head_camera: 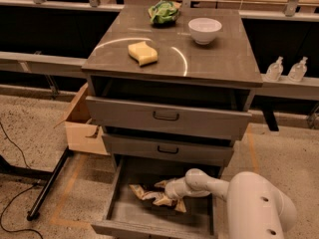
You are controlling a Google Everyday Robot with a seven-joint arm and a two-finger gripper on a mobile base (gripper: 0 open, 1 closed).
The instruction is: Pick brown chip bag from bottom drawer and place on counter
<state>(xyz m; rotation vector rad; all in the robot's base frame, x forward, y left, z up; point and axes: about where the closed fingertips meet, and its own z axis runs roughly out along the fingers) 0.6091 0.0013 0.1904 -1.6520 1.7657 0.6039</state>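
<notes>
Bulky white arm reaches down into pulled-out shallow grey-brown bottom drawer. Gripper sits against crumpled brown-and-tan foil chip bag on drawer floor (clamped or loose, cannot tell). Low reach likely sets up lift toward glossy grey-brown counter above.

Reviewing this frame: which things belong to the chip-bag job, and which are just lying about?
Job: brown chip bag in the open bottom drawer; gripper at the bag; counter.
Lying about: green snack bag, white bowl, yellow sponge, all on the counter; cardboard box beside the cabinet.
</notes>
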